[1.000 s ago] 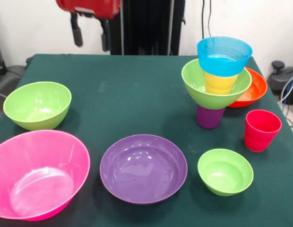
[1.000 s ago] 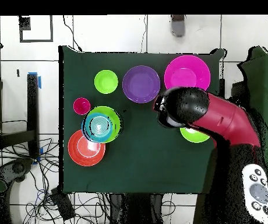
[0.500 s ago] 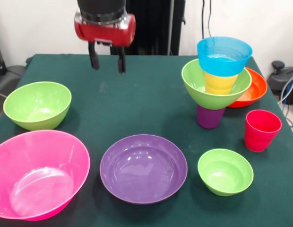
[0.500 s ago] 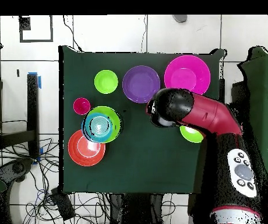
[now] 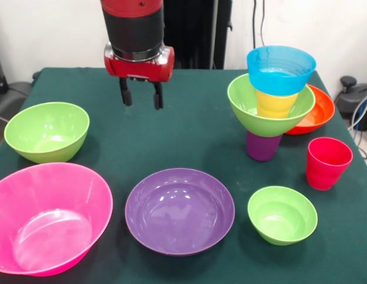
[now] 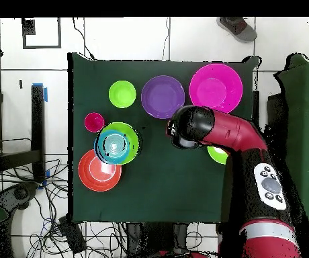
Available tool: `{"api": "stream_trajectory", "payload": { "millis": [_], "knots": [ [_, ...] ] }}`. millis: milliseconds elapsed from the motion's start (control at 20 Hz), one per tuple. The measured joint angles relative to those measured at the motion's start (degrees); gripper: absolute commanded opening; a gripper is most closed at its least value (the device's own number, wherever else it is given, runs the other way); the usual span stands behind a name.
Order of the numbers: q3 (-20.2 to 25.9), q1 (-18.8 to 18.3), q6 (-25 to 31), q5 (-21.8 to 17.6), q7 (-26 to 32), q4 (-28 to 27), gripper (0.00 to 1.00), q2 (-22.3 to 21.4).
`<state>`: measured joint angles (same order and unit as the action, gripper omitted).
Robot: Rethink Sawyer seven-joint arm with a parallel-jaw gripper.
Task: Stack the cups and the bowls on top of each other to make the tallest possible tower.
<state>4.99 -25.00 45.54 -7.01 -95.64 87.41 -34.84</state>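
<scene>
Seven glossy plastic bowls and three stepped cups are counted, four piled upright as the tower (image 5: 272, 106) at the table's edge, while the empty gripper (image 5: 141, 94) is held open.

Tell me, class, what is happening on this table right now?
A red robot arm hangs its open, empty gripper above the green table, holding nothing. A tower stands already: purple cup, lime bowl, yellow cup, blue bowl on top. The red cup, small lime bowl, purple bowl, pink bowl, another lime bowl and the orange-red bowl behind the tower lie unstacked.
</scene>
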Motion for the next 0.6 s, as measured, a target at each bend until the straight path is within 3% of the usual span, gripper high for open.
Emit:
{"api": "stream_trajectory", "payload": {
  "millis": [600],
  "knots": [
    [3.68,-0.56,-0.04,-0.52,0.00,-2.96,1.00,0.66]
  ]
}}
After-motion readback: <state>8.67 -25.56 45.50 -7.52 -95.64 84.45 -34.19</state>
